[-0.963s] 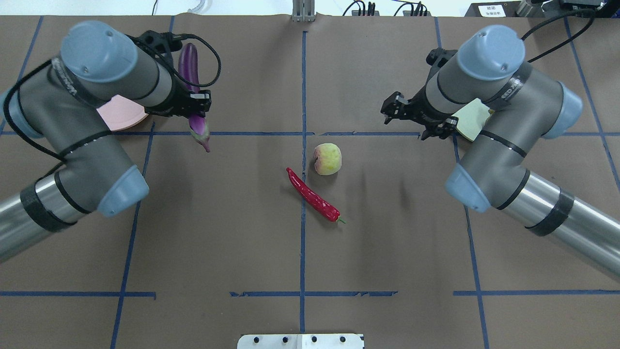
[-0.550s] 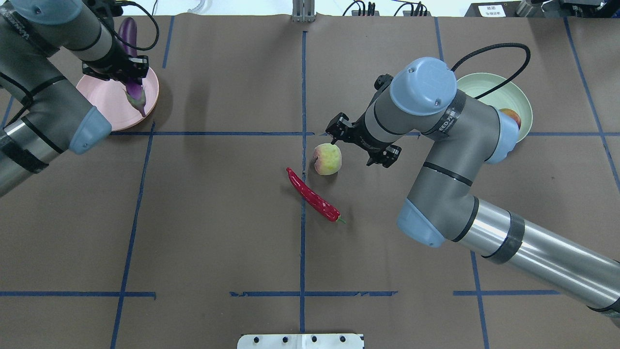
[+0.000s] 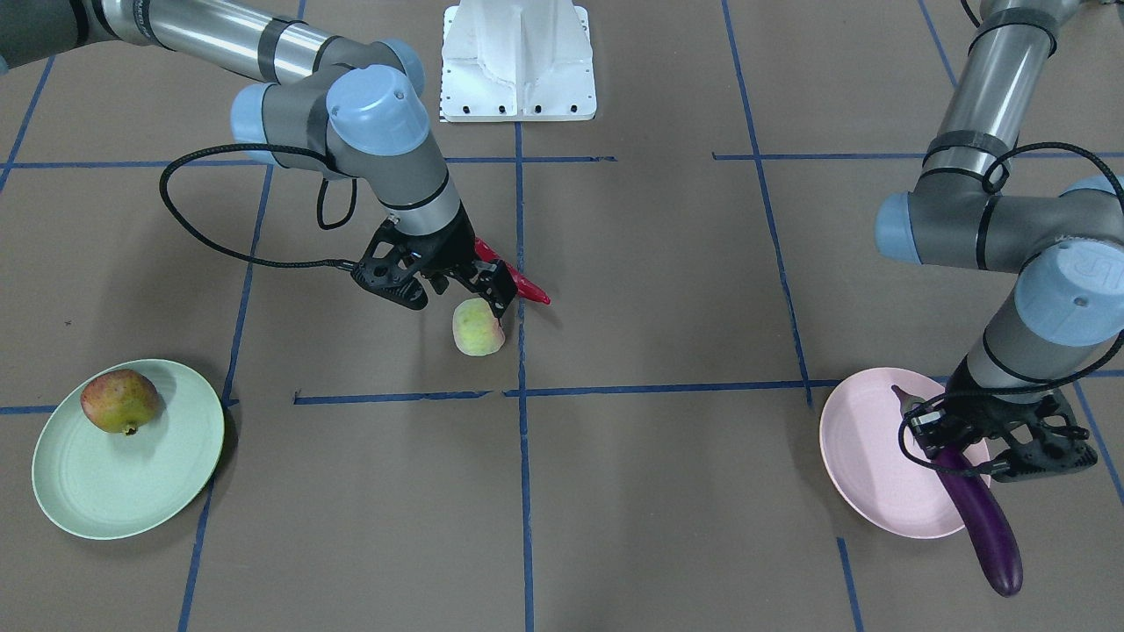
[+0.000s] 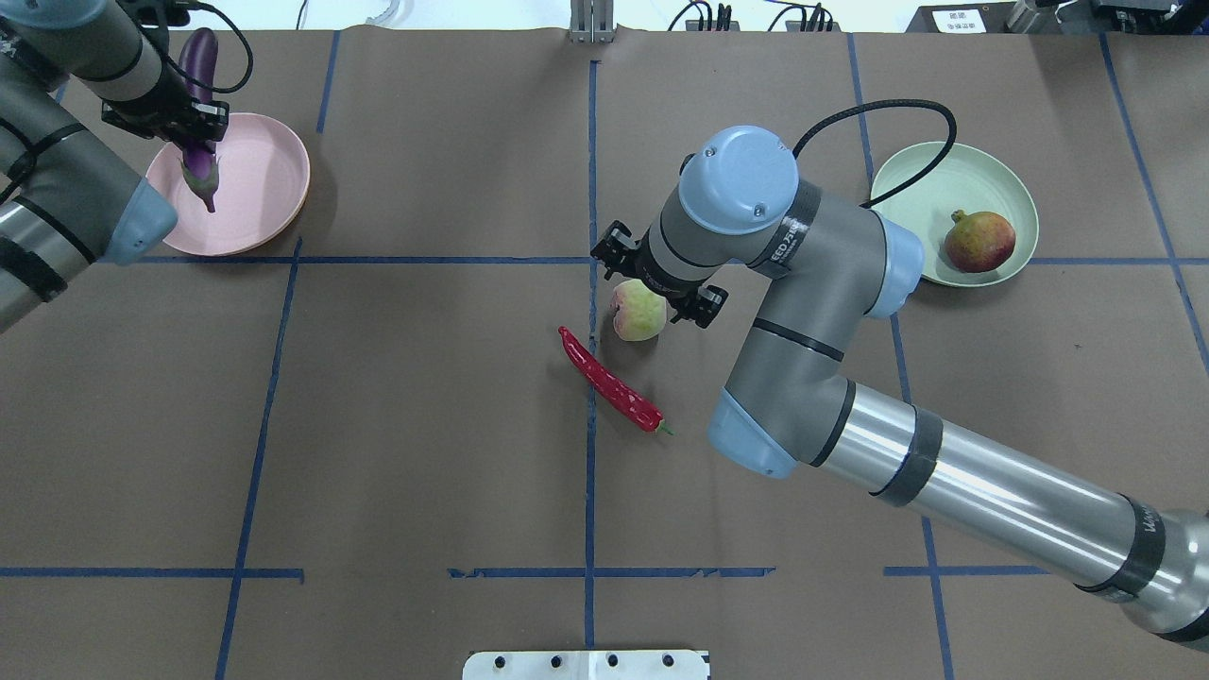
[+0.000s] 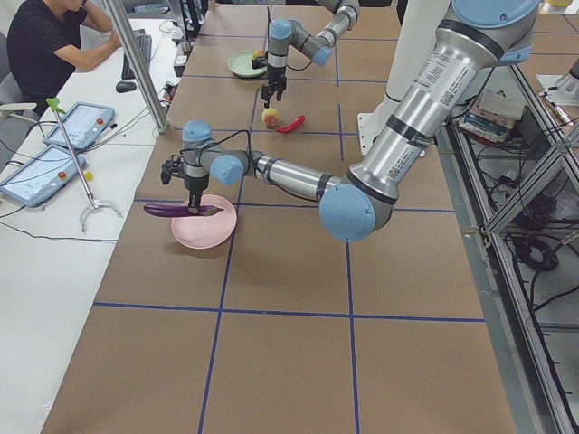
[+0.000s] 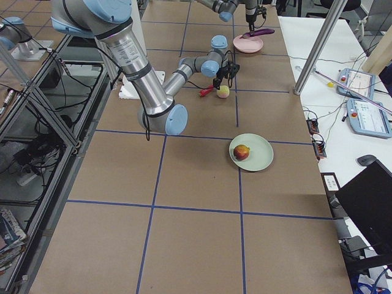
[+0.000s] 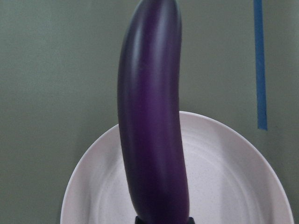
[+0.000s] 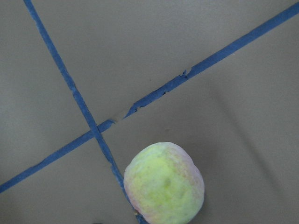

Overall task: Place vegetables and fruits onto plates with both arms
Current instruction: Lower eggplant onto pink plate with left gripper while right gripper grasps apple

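Observation:
My left gripper [image 4: 189,127] is shut on the purple eggplant [image 4: 199,66] near its cap end and holds it level above the pink plate [image 4: 260,189]. The left wrist view shows the eggplant [image 7: 152,116] over the plate [image 7: 233,177], its far end past the rim. My right gripper [image 4: 658,277] is open and hovers just over the pale green-pink peach [image 4: 638,312], which lies on the table; it also shows in the right wrist view [image 8: 163,184]. The red chili [image 4: 609,382] lies beside the peach. The pomegranate [image 4: 979,241] sits on the mint green plate [image 4: 921,184].
The white base block [image 3: 518,61] stands at the robot's side of the table. Blue tape lines grid the brown table cover [image 4: 425,425]. An operator [image 5: 45,41] and tablets [image 5: 77,122] are at a side table beyond the far edge.
My left arm has carried the eggplant forward and left to above the pink plate. My right arm has swung from the green plate to above the peach, uncovering the pomegranate.

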You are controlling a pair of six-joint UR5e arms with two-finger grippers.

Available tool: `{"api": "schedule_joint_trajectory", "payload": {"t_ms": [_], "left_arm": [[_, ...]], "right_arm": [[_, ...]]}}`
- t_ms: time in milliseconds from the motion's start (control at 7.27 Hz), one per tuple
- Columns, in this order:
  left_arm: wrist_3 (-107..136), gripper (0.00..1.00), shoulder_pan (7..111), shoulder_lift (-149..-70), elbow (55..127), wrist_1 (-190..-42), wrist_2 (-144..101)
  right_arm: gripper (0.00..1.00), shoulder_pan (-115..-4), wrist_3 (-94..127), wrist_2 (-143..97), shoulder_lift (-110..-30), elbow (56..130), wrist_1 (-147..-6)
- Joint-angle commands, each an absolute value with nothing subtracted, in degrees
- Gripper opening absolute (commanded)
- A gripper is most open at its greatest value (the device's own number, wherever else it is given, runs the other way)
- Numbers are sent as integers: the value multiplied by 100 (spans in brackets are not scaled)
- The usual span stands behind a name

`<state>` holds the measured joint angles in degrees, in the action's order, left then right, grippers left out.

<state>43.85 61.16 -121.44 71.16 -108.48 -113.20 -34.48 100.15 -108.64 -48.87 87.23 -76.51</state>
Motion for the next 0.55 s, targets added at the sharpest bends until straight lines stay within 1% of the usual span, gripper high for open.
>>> {"api": "schedule_joint_trajectory", "payload": {"t_ms": [0,138,412], "left_arm": [[4368,79,6091,-12155,7075,-10881,-11320],[4368,100,6047,-12120,7084,-11011,-11320],[4403,100,6056,-12102,7110,-11162,-11320]], "right_arm": [[100,-3332,10011,-10696,-4746,8299,-7646],[100,-3296,10019,-10696,-4737,8219,-7638],[100,-3270,10037,-10644,-4720,8122,-7629]]}}
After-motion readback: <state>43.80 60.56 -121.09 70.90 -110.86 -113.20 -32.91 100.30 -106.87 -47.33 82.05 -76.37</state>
